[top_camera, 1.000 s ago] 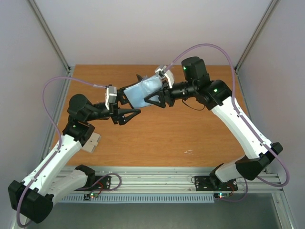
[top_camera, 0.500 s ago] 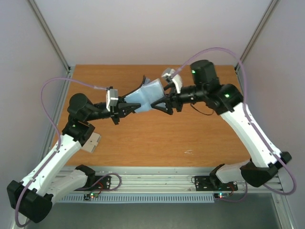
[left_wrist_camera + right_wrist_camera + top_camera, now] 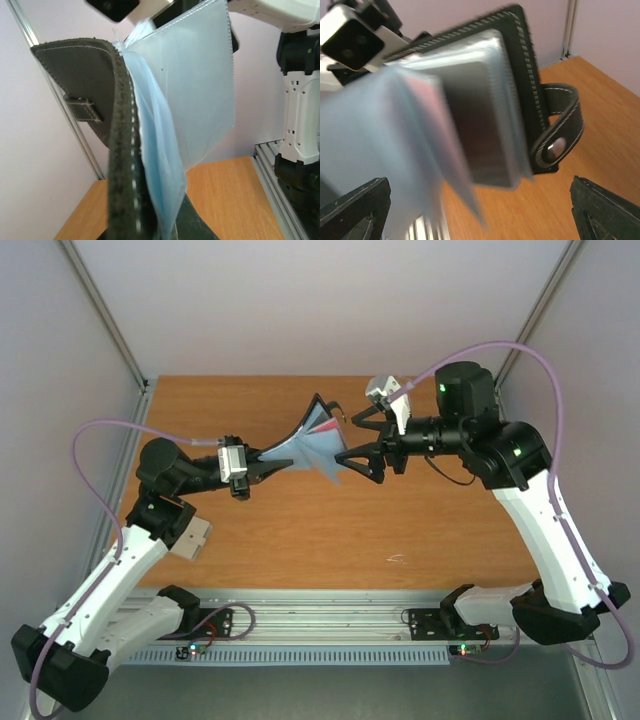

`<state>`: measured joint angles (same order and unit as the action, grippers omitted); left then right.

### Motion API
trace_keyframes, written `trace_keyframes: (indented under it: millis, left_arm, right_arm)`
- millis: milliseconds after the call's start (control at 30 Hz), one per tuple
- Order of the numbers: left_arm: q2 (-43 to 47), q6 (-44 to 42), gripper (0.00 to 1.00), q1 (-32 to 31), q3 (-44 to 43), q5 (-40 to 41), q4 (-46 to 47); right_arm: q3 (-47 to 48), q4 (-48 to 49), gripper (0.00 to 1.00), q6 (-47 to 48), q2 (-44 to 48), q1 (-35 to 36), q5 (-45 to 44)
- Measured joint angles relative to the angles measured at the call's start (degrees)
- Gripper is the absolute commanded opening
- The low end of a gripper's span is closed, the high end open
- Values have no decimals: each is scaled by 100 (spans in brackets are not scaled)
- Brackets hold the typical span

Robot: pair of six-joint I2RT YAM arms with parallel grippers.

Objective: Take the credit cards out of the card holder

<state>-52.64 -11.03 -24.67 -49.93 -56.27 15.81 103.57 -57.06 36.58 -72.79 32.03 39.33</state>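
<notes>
Black stitched card holder [image 3: 308, 440] hangs fanned open, one edge pinched tight in the left gripper [image 3: 265, 468]. Right gripper [image 3: 348, 437] fingers [image 3: 602, 207] are spread wide around its pale blue sleeves [image 3: 195, 85], grasping nothing.

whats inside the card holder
Pale blue plastic sleeves fan out of the card holder, one showing a reddish tint. Any cards are hidden behind the cloudy sleeves.

Orange wooden tabletop [image 3: 330, 530] — pale lilac-white walls [image 3: 300, 300], grey metal corner posts [image 3: 105, 310], even light.
</notes>
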Motion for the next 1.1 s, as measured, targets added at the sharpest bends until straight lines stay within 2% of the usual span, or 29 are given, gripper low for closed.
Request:
trace_keyframes:
  millis: [267,600,833,1100]
  left_arm:
    - [101,177,0,0,0,-70,37]
    - [98,817,0,0,2,205,238]
    - [101,949,0,0,7,234,291]
    - [98,1471,0,0,-4,686,160]
  right_arm:
    - [208,-289,99,103,-216,0,-101]
    - [225,-356,99,111,-282,17,584]
    - [225,-490,99,146,-223,17,507]
    - [-146,186,98,-343,-238,293,190]
